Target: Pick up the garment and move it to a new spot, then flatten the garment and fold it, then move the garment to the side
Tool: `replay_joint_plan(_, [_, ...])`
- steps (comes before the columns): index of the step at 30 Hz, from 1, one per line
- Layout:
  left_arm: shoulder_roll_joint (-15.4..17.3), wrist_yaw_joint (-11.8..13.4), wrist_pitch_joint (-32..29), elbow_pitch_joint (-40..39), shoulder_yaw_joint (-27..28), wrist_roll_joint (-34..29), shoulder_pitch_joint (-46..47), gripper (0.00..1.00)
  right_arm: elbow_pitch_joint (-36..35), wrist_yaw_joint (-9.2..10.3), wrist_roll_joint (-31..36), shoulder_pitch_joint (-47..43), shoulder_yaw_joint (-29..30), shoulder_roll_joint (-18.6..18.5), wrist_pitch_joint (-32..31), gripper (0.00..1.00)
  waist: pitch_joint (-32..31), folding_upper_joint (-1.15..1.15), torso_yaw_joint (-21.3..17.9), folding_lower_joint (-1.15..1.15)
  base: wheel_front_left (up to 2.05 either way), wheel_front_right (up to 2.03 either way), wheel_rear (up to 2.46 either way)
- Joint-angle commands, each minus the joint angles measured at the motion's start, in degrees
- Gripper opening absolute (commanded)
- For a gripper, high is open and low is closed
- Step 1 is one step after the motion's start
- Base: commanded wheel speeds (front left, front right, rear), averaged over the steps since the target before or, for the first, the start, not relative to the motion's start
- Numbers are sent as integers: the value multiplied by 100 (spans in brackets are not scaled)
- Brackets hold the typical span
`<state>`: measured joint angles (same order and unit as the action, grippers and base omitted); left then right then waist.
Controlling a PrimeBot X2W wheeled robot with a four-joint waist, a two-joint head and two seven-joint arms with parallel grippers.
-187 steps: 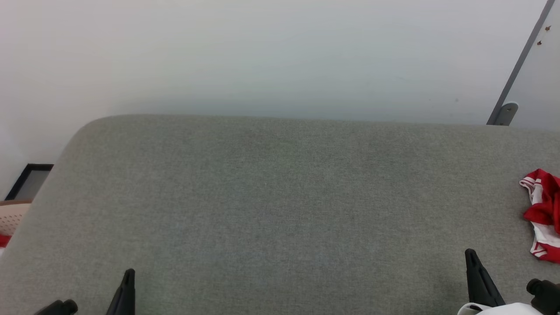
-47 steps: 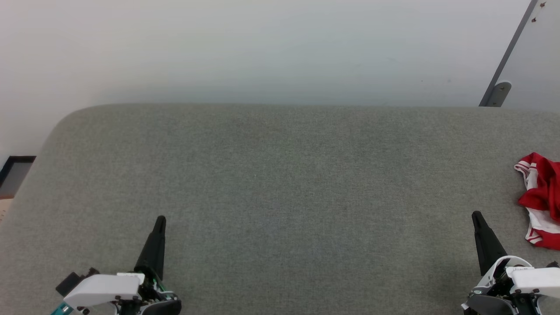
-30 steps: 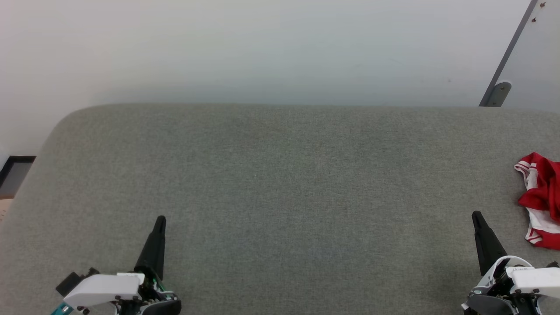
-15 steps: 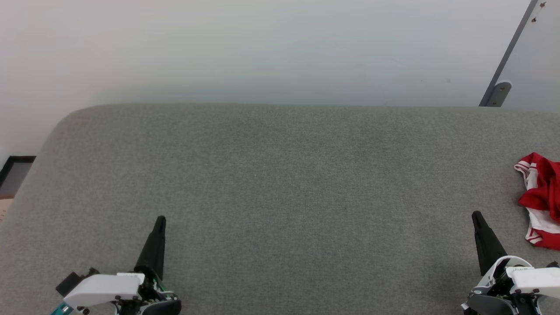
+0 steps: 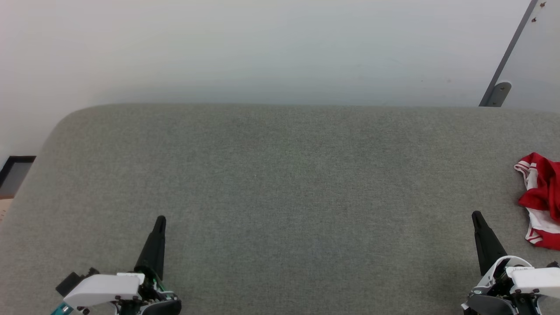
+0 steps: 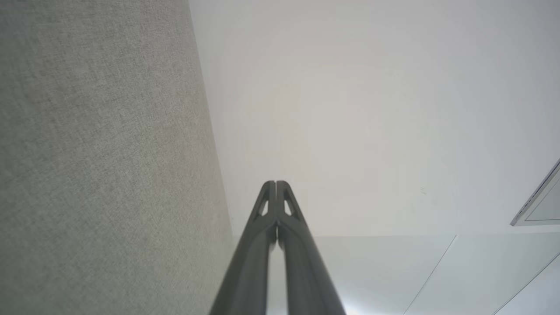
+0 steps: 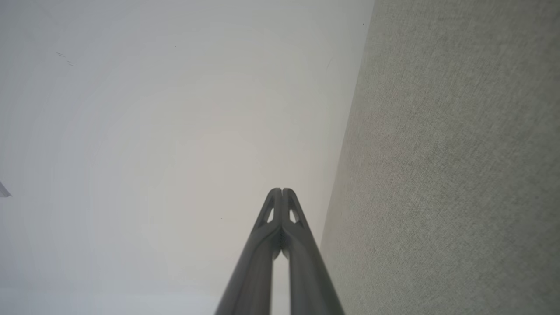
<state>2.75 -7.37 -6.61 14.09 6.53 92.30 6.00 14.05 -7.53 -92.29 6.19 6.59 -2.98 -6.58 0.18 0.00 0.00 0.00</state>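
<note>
the garment (image 5: 542, 194) lies crumpled at the right edge of the grey surface (image 5: 280, 175). the left pincer (image 5: 160, 221) and the right pincer (image 5: 477, 216) sit over the surface's near edge, both clenched and empty, the right one near the garment.

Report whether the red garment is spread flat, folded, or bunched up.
Bunched up. The garment lies in a crumpled heap on the grey surface, red and white folds overlapping; the head view's edge cuts it off.
</note>
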Motion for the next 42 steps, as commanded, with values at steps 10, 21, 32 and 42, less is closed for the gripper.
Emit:
replay_joint_plan(10, [2,-23,-7,-11,10,20,54,0,2,8,-23,16,-4,20,-12,0,0,0,0,0,0,0,0])
replay_joint_plan(21, [2,-23,-7,-12,10,20,54,0,1,8,-24,16,-5,20,-12,0,0,0,0,0,0,0,0])
replay_joint_plan(32, [3,-23,-7,-12,9,21,54,0,1,8,-24,16,-5,20,-11,0,0,0,0,0,0,0,0])
replay_joint_plan(42, [3,-23,-7,-12,9,21,54,0,1,8,-24,16,-5,20,-11,0,0,0,0,0,0,0,0])
